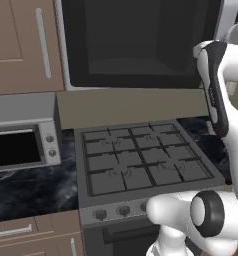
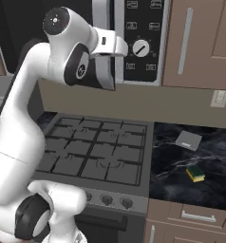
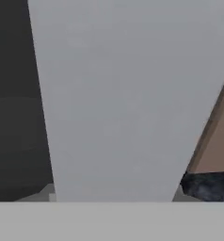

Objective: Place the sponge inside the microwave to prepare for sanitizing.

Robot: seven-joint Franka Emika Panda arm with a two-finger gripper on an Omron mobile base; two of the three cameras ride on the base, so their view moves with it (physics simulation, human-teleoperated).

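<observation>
Here, sponge [image 2: 196,173] flat on counter [image 2: 214,156], long axis slanting right-forward, hand state indiscernible

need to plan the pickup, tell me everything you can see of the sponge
The sponge is a small rectangular block, yellow with a green layer on top, soft-looking. It lies flat on the dark marbled counter right of the stove, in front of a small grey plate-like object. Nothing touches it except the counter.

A gas stove [image 1: 141,157] with knobs [image 2: 107,200] along its front sits between dark marble counters [image 2: 214,156], a toaster oven [image 1: 23,145] at its left, a small grey plate [image 2: 188,140] at its right, wooden cabinets [image 2: 200,42] above.
</observation>
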